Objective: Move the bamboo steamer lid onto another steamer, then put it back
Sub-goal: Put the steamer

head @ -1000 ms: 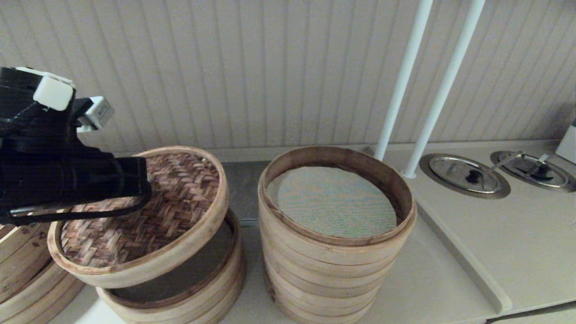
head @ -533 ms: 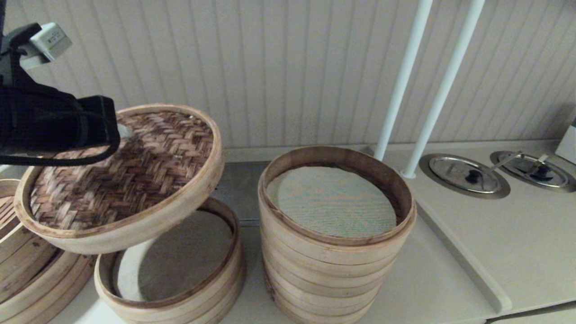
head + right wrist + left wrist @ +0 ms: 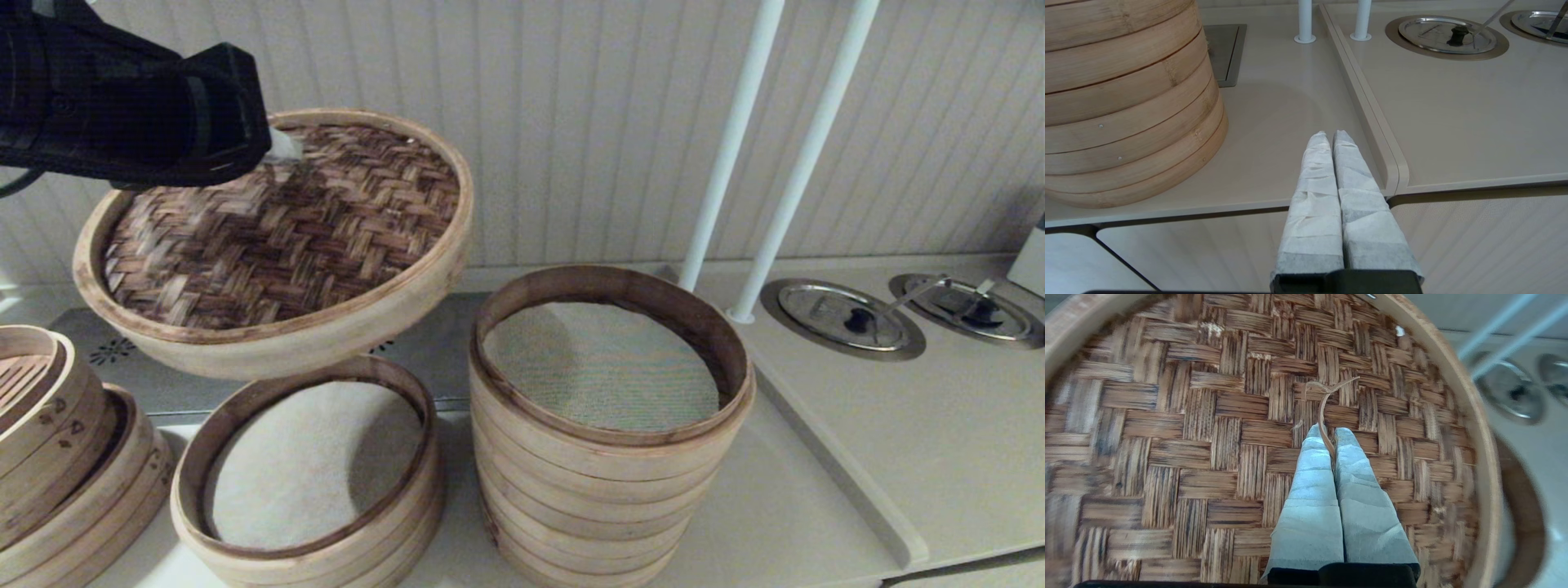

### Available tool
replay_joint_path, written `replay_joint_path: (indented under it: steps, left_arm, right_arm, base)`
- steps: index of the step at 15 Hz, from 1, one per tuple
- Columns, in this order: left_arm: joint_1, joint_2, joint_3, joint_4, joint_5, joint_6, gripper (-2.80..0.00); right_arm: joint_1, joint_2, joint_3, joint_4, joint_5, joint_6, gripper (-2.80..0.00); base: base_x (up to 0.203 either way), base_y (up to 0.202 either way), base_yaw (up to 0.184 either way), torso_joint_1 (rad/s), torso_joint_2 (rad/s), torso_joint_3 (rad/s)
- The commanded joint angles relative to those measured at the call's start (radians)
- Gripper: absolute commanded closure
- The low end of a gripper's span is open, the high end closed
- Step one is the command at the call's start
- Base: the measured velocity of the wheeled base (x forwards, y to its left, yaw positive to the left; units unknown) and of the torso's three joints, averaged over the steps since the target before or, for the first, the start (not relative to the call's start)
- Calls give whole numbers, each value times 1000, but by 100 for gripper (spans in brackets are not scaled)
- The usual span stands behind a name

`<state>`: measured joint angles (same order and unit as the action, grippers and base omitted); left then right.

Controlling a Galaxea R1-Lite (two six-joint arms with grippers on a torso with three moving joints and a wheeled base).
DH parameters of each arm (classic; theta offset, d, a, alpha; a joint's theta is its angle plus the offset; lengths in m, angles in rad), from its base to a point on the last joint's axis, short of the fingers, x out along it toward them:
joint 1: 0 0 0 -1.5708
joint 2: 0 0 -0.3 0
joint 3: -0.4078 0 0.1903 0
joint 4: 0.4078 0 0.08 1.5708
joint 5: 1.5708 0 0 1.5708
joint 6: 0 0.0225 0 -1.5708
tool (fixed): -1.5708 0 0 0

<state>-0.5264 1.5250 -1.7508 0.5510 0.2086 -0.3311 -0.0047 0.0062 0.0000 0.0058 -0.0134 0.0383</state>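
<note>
The bamboo steamer lid point(image 3: 286, 237) hangs in the air, tilted, above the low steamer with a white cloth liner point(image 3: 310, 469). My left gripper point(image 3: 282, 147) is shut on the thin bamboo loop handle point(image 3: 1325, 416) at the centre of the lid's dark woven face point(image 3: 1208, 437). The tall steamer stack point(image 3: 608, 433) with a grey-green mesh liner stands uncovered just right of the lid. My right gripper point(image 3: 1331, 136) is shut on nothing, low by the counter's front edge, right of the tall stack point(image 3: 1122, 102).
Tilted steamer trays with burnt-in marks point(image 3: 57, 457) sit at the far left. Two white poles point(image 3: 767, 155) rise behind the tall stack. Round metal lids point(image 3: 845, 318) are set into the counter at the right. A ribbed wall runs close behind.
My left gripper has lifted the lid higher and carried it rightward toward the tall stack. The white-lined low steamer beneath it is now fully uncovered.
</note>
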Motion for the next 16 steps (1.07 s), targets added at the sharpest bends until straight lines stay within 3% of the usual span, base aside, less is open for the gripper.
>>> replay_joint_path:
  steps: [1, 6, 16]
  left_arm:
    - [-56, 94, -84, 5, 4, -8, 0]
    - [-173, 206, -176, -9, -7, -11, 0]
    - [-327, 352, -180, -153, -5, 25, 0]
  right_arm:
    - [0, 1, 2, 0, 1, 0, 0]
    - [0, 1, 2, 0, 0, 0, 0]
    - [0, 1, 2, 0, 1, 0, 0]
  base:
    - [0, 0, 0, 0, 0, 0]
    - [0, 0, 0, 0, 0, 0]
    - [0, 0, 0, 0, 0, 0]
